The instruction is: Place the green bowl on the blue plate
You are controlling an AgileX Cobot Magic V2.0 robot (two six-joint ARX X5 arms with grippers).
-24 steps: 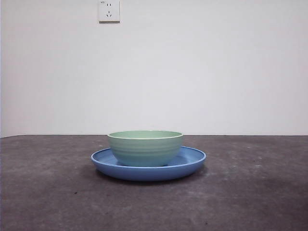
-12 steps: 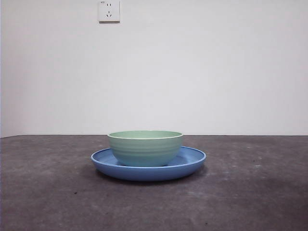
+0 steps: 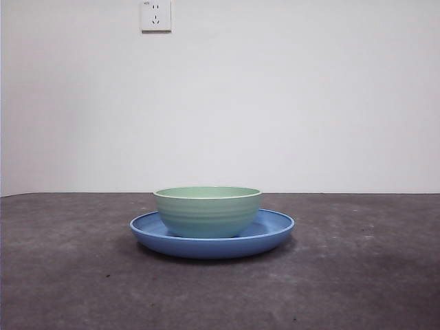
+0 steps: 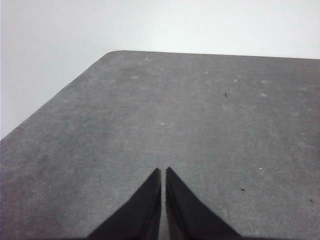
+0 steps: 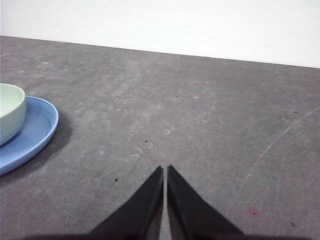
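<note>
Movement since earlier frames: none; bowl and plate sit as before. Item one: pale mint-green round ceramic bowl (image 3: 207, 211), ridged outside, lighter rim, upright, resting inside item two. Item two: wide, shallow, glossy medium-blue round plate (image 3: 275, 230), flat on the dark grey table (image 3: 357, 275), well in from its edges. Left gripper (image 4: 163, 172): jaws pressed together, empty, above bare table near a rounded corner. Right gripper (image 5: 165, 170): jaws pressed together, empty, well apart from the plate. White wall socket (image 3: 156, 15) behind.
</note>
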